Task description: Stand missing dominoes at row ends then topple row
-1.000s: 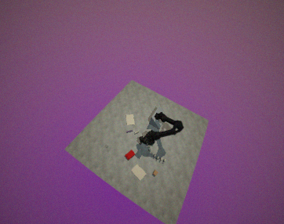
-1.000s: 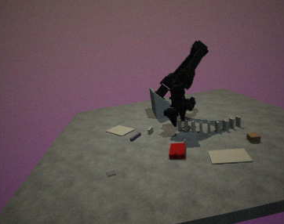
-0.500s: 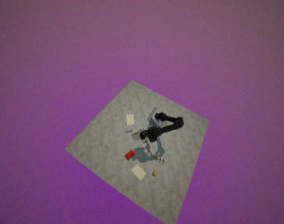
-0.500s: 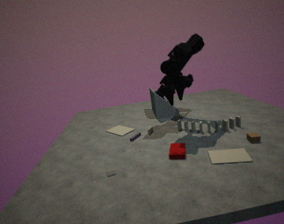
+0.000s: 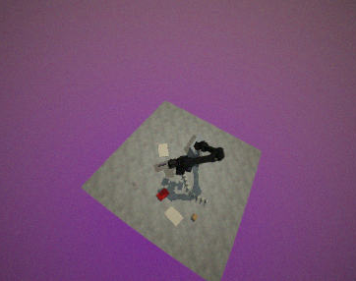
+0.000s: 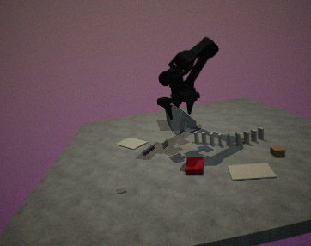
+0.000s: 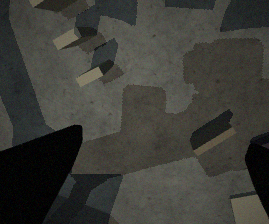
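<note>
Several pale dominoes stand in a curved row; its near-arm end domino is upright, and the far end domino is upright too. A loose pale domino lies apart from the row, seemingly on its long narrow side. A dark purple bar lies beyond it, partly behind a finger in the wrist view. My gripper is wide open and empty, above the table, with the loose domino between row end and right finger in the wrist view.
A red block lies in front of the row. An orange block and a cream pad are near it. Another cream pad and a small grey tile lie left. A slanted grey panel stands behind the gripper.
</note>
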`<state>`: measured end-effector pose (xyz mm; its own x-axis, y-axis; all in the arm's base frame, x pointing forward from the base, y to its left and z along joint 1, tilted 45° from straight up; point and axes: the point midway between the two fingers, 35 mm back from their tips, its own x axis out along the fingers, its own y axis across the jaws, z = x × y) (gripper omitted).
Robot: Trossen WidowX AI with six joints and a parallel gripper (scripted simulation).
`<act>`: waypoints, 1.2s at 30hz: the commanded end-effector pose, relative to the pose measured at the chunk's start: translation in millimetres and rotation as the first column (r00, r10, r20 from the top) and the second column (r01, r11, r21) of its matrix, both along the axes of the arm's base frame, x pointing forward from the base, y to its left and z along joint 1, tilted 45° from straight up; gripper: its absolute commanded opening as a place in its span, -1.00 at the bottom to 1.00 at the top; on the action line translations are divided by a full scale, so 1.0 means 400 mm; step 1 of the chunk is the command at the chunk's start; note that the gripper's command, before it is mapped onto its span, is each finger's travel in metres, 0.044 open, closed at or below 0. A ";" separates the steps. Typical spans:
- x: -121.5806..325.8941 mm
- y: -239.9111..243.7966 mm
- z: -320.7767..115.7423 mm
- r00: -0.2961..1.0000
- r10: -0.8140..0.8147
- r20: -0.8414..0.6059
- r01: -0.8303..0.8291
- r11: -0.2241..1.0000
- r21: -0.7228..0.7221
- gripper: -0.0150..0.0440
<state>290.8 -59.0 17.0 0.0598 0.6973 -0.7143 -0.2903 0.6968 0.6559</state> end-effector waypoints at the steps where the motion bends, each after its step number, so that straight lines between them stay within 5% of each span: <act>1: -0.014 -0.057 -0.165 0.880 -0.329 -0.343 0.339 0.940 -0.033 1.00; 7: -0.037 -0.081 -0.261 0.703 -0.490 -0.515 0.515 0.851 -0.106 1.00; 36: -0.028 0.045 -0.376 0.702 -0.489 -0.518 0.516 0.850 -0.104 1.00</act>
<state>280.2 -46.7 -128.8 0.0530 0.6980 -0.7141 0.4706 0.6133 0.6344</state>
